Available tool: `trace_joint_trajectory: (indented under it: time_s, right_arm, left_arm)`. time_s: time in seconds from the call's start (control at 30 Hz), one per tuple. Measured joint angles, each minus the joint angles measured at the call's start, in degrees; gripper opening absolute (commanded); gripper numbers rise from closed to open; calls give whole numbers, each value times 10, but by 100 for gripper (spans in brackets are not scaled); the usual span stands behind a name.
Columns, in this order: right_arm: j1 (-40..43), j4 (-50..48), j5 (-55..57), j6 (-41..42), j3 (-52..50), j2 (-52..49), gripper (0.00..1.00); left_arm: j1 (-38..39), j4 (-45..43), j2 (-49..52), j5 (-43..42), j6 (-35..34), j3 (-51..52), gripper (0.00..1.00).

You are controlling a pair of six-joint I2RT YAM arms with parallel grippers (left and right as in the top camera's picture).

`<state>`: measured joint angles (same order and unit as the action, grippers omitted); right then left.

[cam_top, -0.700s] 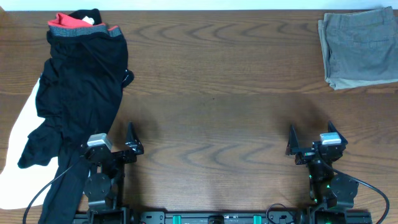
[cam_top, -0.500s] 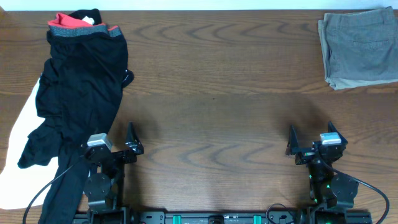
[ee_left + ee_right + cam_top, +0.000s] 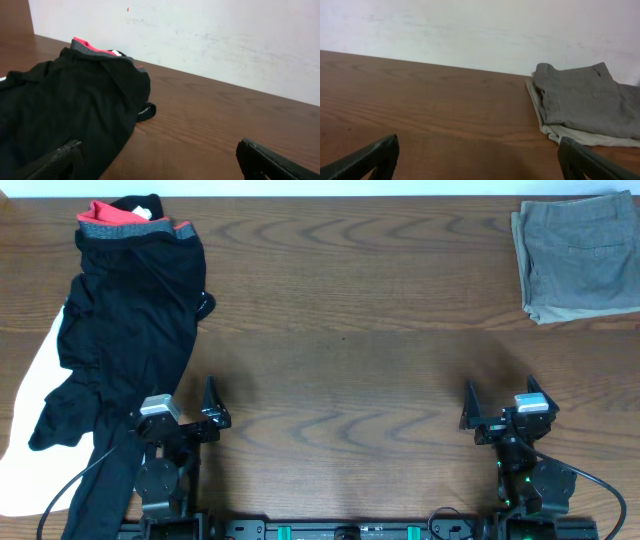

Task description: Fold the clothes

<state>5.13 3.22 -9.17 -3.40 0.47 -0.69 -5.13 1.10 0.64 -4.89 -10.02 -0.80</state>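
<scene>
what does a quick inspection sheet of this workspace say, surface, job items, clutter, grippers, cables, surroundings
surface: wooden table, brown grain, no spills seen
job's things: black trousers crumpled at the left, unfolded, grey and red waistband at the far edge
clutter: white cloth partly under the trousers; folded grey-olive trousers at the far right corner
grippers: left gripper and right gripper both open, holding nothing, low near the front edge
cables: black cable by the left arm, another by the right
surroundings: white wall behind the table
</scene>
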Motion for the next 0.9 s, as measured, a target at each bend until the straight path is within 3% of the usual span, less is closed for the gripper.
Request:
trace_joint_trajectory:
  time_s: [0.9]
  right_arm:
    - [0, 0, 7, 0, 0, 0, 99]
  left_arm:
    - [0, 0, 0, 0, 0, 0, 98]
